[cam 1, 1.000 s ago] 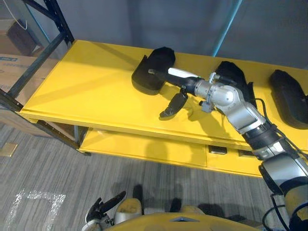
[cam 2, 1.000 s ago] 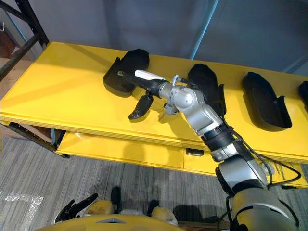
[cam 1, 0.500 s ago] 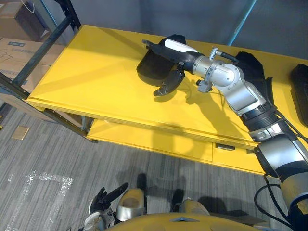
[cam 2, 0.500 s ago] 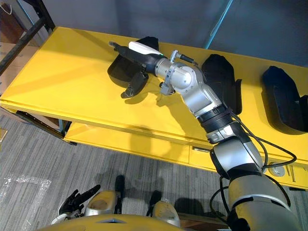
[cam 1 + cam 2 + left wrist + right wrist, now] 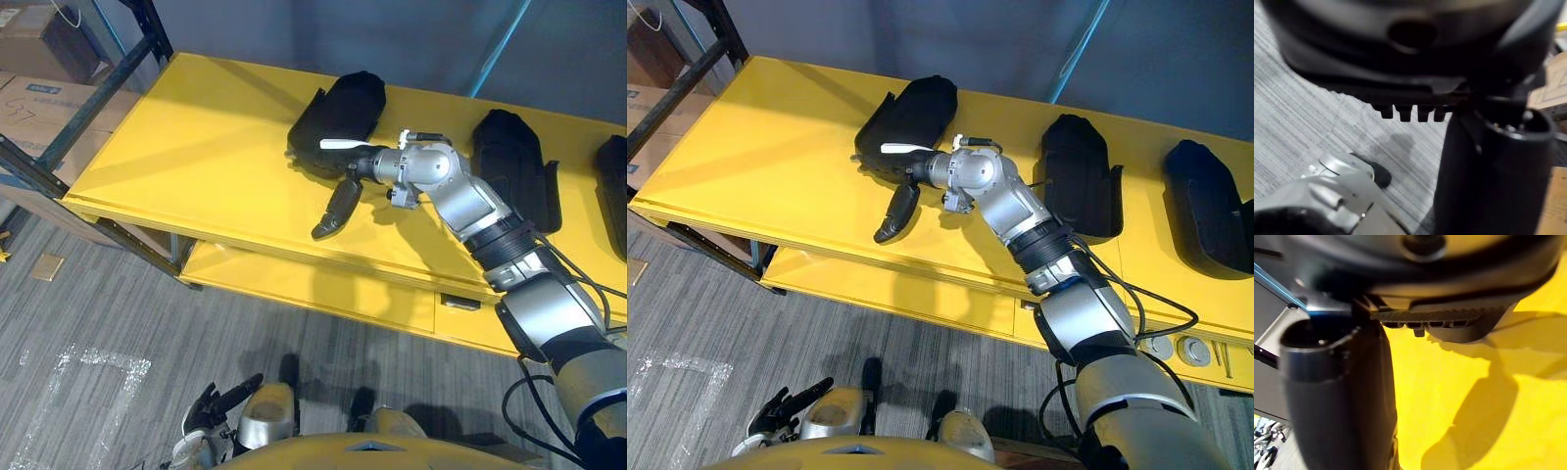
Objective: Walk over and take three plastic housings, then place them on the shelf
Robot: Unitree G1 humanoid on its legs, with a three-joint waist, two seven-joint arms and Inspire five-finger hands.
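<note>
Along the far edge of the table (image 5: 176,147), three plastic housings (image 5: 1078,176) lie unlifted; the right hand (image 5: 362,168), thumb and fingers spread apart, reaches the leftmost housing (image 5: 343,108) but grips nothing; the left hand (image 5: 220,406) hangs relaxed; every pick and shelf placement is left to do.

My right arm (image 5: 490,230) comes in from the lower right and stretches well forward and across toward the left, with the elbow nearly straight. The silver wrist (image 5: 423,171) sits at the far end of that reach. The right hand (image 5: 355,174) is spread wide. Its white-covered back and the fingers point out to the left, and the black thumb slopes down and away from the fingers. My left hand (image 5: 217,406) hangs low at my side, fingers loosely extended and slightly apart.
</note>
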